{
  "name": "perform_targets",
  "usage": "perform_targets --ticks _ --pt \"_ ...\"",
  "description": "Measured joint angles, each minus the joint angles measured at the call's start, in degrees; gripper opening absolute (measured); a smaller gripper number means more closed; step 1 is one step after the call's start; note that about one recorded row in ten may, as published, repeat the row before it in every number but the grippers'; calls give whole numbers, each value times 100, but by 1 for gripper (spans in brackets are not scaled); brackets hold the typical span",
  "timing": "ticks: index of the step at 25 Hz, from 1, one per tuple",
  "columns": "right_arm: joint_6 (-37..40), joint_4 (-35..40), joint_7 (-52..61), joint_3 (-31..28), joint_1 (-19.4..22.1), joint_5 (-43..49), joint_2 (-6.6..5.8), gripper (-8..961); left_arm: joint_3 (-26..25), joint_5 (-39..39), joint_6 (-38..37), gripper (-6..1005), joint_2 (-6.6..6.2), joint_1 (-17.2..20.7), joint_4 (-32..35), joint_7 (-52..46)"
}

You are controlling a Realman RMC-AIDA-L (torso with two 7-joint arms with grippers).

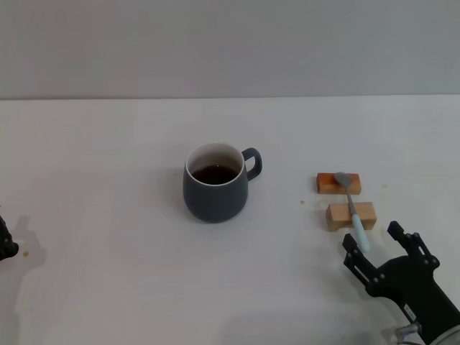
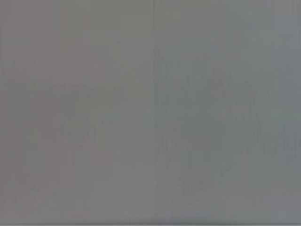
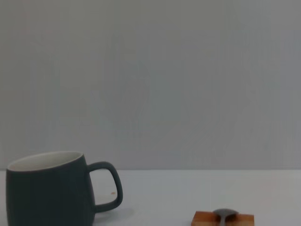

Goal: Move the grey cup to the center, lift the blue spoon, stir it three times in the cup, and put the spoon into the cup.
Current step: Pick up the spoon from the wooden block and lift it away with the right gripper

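Blue spoon [image 1: 353,208]: light, slim, slippery; bridges two wooden blocks [image 1: 350,215]; take by raised handle. Right hand [image 1: 381,253]: spread open, holding nothing, just beside it

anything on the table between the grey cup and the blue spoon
Nothing: in the head view the white table is bare between the grey cup and the blue spoon, which rests across two wooden blocks.

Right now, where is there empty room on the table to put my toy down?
Bare table lies left of the grey cup, and between it and the wooden blocks. It is crowded by the blocks, where the blue spoon lies and the right pincer sits.
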State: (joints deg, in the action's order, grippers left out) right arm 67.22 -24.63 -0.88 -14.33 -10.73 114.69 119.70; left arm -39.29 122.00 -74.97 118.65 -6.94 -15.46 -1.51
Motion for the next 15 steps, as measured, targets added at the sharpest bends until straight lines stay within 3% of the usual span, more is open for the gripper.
perform_targets --ticks 15 --pt "-100 -50 0 1 -53 5 0 826 0 8 0 -2 0 -9 8 2"
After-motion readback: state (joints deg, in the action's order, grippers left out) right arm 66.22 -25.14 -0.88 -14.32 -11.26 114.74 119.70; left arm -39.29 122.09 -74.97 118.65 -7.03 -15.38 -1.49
